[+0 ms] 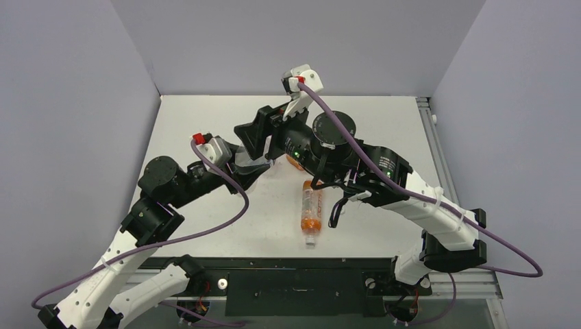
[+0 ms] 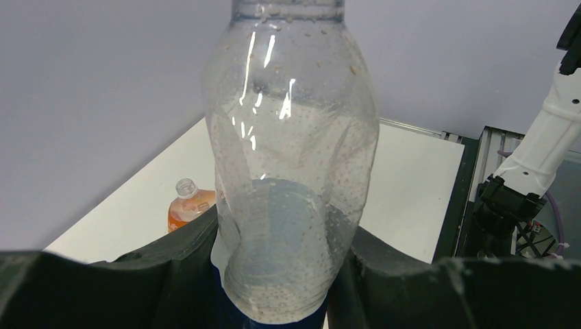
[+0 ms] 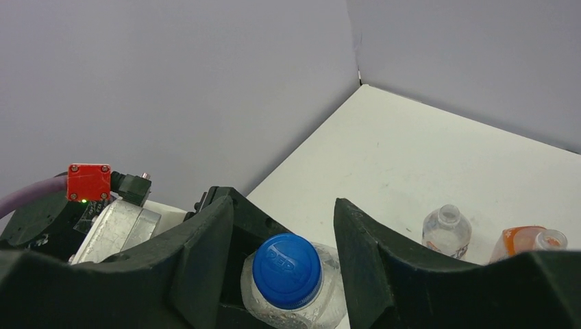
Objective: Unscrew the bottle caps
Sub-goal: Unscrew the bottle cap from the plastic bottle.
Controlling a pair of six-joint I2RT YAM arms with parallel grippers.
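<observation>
Left gripper (image 2: 284, 277) clamped on clear bottle (image 2: 288, 137), low on body, near worktop centre. Right gripper (image 3: 281, 219) jaws apart, straddling blue cap (image 3: 286, 269), apparently not touching. Risk: under twist, thin wall buckles or bottle spins in clamp. Off-centre closing slips off cap.

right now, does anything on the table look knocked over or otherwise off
The slim orange bottle lies flat on the table, narrow end toward the arm bases. I see no spill beside it. The clear bottle in the left gripper looks creased low down.
</observation>
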